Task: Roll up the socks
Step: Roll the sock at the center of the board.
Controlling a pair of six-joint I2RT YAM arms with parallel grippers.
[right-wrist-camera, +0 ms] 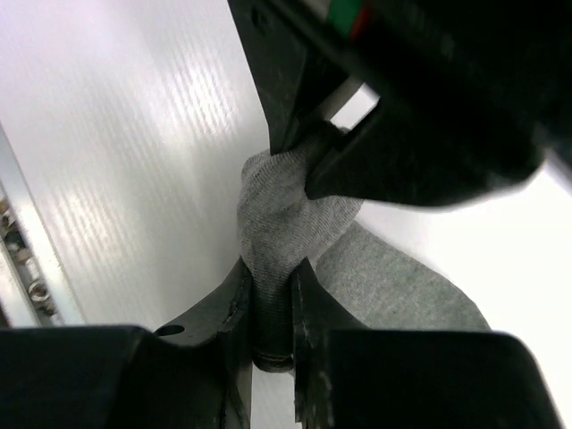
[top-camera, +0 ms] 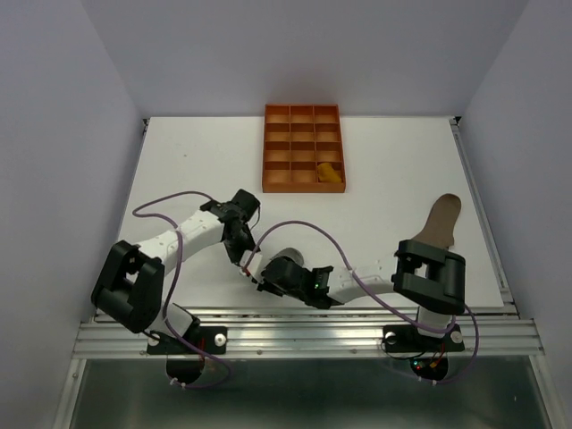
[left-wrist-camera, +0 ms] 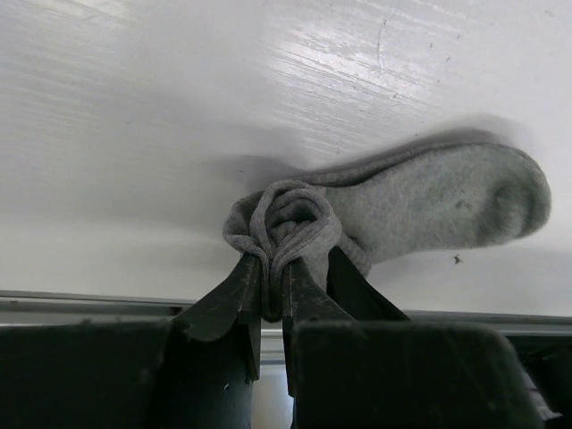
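The grey sock [left-wrist-camera: 429, 201] lies near the table's front edge, and its rolled end [left-wrist-camera: 286, 219] is bunched into a coil. My left gripper [left-wrist-camera: 273, 268] is shut on that coil. My right gripper [right-wrist-camera: 271, 279] is shut on a fold of the same grey sock [right-wrist-camera: 277, 214], right beside the left gripper's fingers [right-wrist-camera: 402, 152]. From above, both grippers [top-camera: 247, 261] [top-camera: 265, 279] meet over the grey sock [top-camera: 289, 256]. The taupe-brown sock [top-camera: 442, 219] lies flat at the right. The mustard yellow sock [top-camera: 329, 172] sits rolled in a tray compartment.
The orange compartmented tray [top-camera: 302, 147] stands at the back centre of the white table. A metal rail [top-camera: 304, 315] runs along the front edge just in front of the grippers. Purple cables [top-camera: 174, 201] loop over both arms.
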